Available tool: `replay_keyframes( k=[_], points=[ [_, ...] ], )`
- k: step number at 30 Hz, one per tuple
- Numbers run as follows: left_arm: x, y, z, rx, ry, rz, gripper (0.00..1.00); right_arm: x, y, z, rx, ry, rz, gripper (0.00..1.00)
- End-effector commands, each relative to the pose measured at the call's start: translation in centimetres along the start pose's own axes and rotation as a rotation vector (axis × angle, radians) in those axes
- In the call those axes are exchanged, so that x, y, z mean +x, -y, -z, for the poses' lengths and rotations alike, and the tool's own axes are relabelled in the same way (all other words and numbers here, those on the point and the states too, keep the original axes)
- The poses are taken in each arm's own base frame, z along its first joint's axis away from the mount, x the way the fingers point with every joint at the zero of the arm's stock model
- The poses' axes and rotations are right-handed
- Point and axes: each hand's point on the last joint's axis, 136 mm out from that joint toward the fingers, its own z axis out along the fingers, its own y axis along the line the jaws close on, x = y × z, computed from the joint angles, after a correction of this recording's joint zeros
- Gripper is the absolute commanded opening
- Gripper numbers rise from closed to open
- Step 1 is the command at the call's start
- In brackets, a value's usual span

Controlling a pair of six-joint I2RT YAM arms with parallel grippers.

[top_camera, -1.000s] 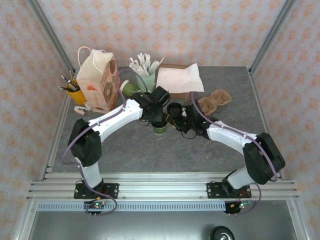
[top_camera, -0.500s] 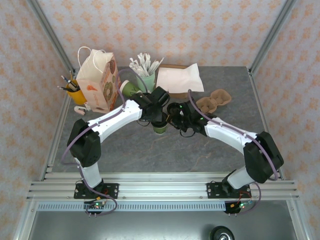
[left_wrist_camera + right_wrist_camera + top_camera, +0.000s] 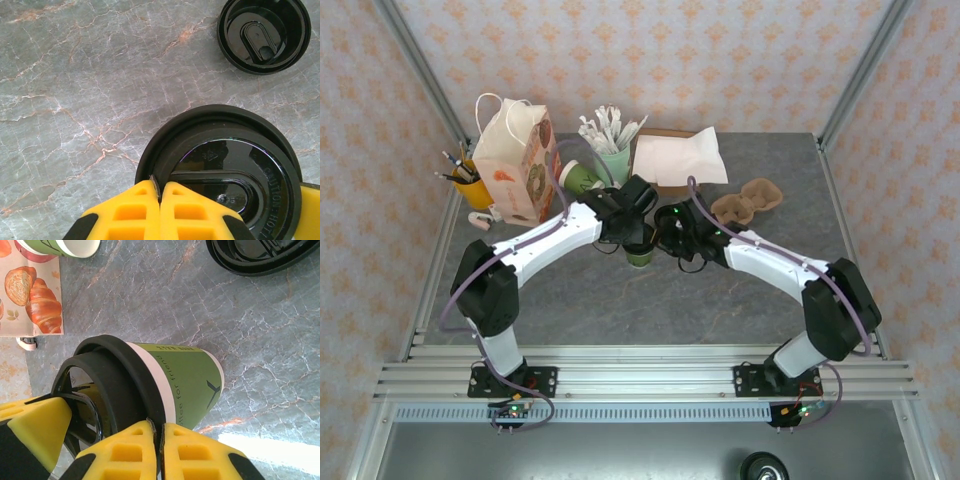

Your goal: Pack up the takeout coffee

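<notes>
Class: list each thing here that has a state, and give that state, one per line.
Coffee cup: upright, lid on.
Spare lid: lying loose.
Lidless cup: on its side.
Bag: upright.
Left tool: shut, at lid rim.
Right tool: shut, by lid rim.

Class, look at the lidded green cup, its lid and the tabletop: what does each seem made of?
Cup: probably paper, matte green, printed lettering, pale band below the lid.
Lid: glossy black plastic, moulded with raised text.
Tabletop: grey veined stone look, possibly laminate.
</notes>
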Motion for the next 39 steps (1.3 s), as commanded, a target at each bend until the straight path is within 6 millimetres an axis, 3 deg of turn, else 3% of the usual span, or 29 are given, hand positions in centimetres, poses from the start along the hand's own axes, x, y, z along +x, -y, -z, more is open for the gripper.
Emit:
replay_keyframes(
  k=[1, 6, 12, 15, 18, 20, 21, 23, 25, 28, 30, 32, 34, 39],
  points=[
    [7.0, -1.1, -4.9, -0.063, -0.259, -0.028, 0.00, 10.6, 18.8, -1.0, 0.660, -0.339, -0.062, 0.09],
    [8.3, -1.8, -6.1, -0.090, -0.290, -0.034, 0.00, 12.0, 20.4, -1.5, 0.713, -0.383, -0.042, 0.09],
    [9.7, -2.3, -6.8, -0.096, -0.330, -0.036, 0.00, 14.0, 24.0, -0.3, 0.808, -0.430, -0.032, 0.08],
    [11.2, -3.5, -7.9, -0.136, -0.376, -0.040, 0.00, 14.0, 24.8, 0.4, 0.843, -0.430, -0.006, 0.08],
    [11.1, -4.2, -7.8, -0.147, -0.374, -0.027, 0.00, 13.5, 24.9, 0.7, 0.871, -0.430, 0.031, 0.08],
    [10.6, -4.1, -7.7, -0.138, -0.367, -0.013, 0.00, 13.0, 23.3, 0.3, 0.822, -0.419, 0.024, 0.09],
    [9.5, -3.8, -6.6, -0.115, -0.329, -0.004, 0.00, 12.4, 21.6, -0.2, 0.764, -0.408, 0.014, 0.10],
    [8.4, -3.7, -5.7, -0.121, -0.300, 0.008, 0.00, 11.1, 17.2, -1.1, 0.600, -0.367, -0.023, 0.13],
    [7.2, -3.7, -4.8, -0.142, -0.267, 0.023, 0.00, 8.6, 10.8, -1.4, 0.384, -0.290, -0.047, 0.19],
    [5.5, -4.4, -3.3, -0.194, -0.201, 0.054, 0.00, 3.7, 3.8, 0.7, 0.195, -0.117, -0.050, 0.29],
    [4.7, -4.7, -2.3, -0.207, -0.164, 0.076, 0.00, 1.2, 0.9, 2.4, 0.093, -0.024, -0.071, 0.32],
    [4.1, -4.5, -1.6, -0.196, -0.139, 0.096, 0.00, -0.4, -1.3, 4.1, -0.024, 0.067, -0.080, 0.32],
    [3.8, -4.5, -1.0, -0.189, -0.125, 0.121, 0.00, -0.6, -2.6, 5.0, -0.135, 0.109, -0.058, 0.34],
    [3.6, -4.3, -0.9, -0.169, -0.100, 0.197, 0.00, 1.4, -1.8, 3.8, -0.223, 0.049, -0.071, 0.35]
  ],
)
